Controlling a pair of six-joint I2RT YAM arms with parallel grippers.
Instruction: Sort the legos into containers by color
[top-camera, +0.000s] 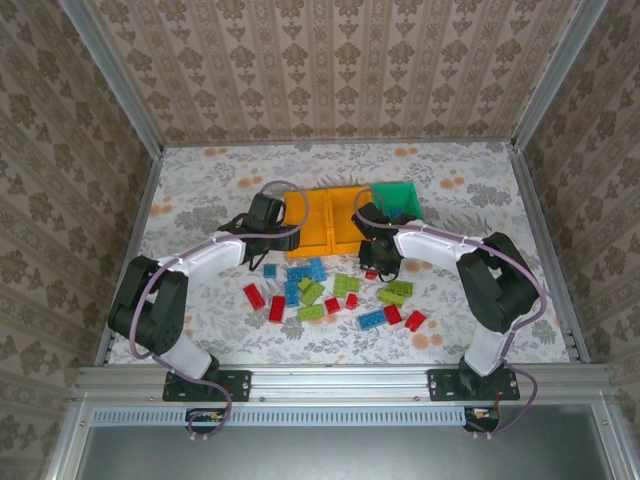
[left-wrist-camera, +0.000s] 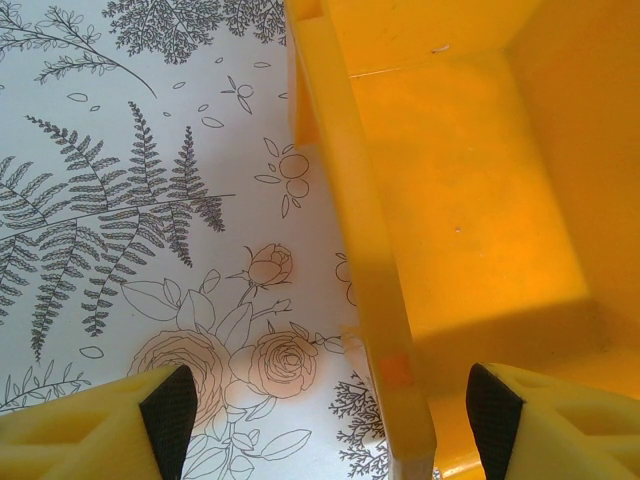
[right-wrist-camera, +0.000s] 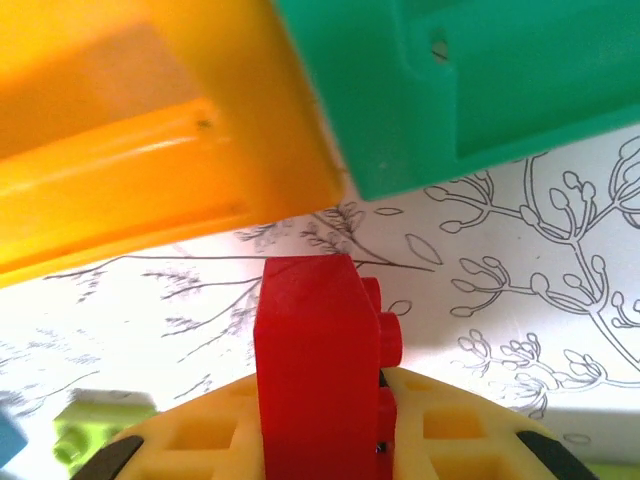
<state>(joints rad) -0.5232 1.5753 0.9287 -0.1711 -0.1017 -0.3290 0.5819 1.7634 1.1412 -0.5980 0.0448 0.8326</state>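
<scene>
Red, blue and lime green legos (top-camera: 312, 292) lie scattered on the floral table in front of the containers. Two orange-yellow bins (top-camera: 318, 220) stand side by side, with a green bin (top-camera: 400, 200) to their right. My left gripper (top-camera: 280, 218) is open and straddles the left wall (left-wrist-camera: 380, 330) of the left orange bin (left-wrist-camera: 470, 200), one finger outside and one inside. My right gripper (top-camera: 377, 260) is shut on a red lego (right-wrist-camera: 315, 370), held just in front of an orange bin (right-wrist-camera: 130, 150) and the green bin (right-wrist-camera: 480, 90).
A lime green lego (right-wrist-camera: 95, 425) lies on the table left of my right gripper. Loose red legos (top-camera: 254, 296) sit near the left arm and more (top-camera: 414, 320) near the right arm. Patterned walls enclose the table on three sides.
</scene>
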